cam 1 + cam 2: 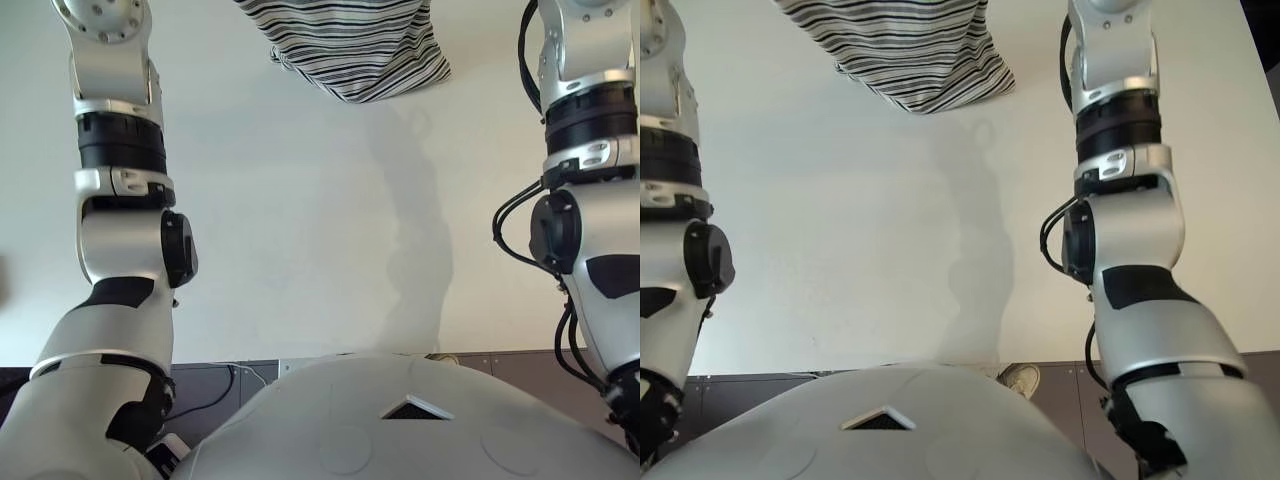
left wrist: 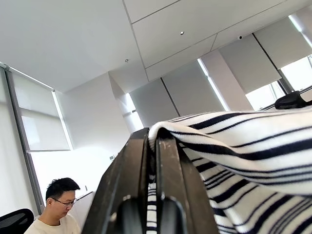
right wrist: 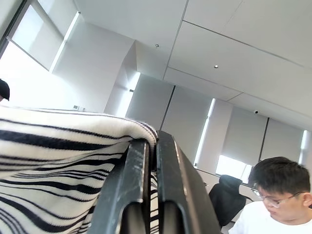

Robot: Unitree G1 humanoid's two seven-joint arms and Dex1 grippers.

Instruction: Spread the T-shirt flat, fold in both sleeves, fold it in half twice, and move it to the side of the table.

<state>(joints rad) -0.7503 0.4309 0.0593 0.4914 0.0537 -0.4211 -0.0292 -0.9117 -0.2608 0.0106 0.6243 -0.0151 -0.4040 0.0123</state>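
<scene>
Above the bench (image 1: pixel 300 250), left tool (image 2: pixel 155 141) and right tool (image 3: pixel 152 142) each pinch the shirt (image 1: pixel 350 50); spreading seems underway, and next it likely needs laying flat.

The T-shirt (image 1: pixel 350 45) hangs at 12 o'clock over the far part of the surface (image 1: pixel 300 250), between the left arm (image 1: pixel 120 200) at 10 o'clock and the right arm (image 1: pixel 590 200) at 2 o'clock. Its cloth sits pinched in the left tool (image 2: pixel 152 146) and in the right tool (image 3: pixel 152 144).
</scene>
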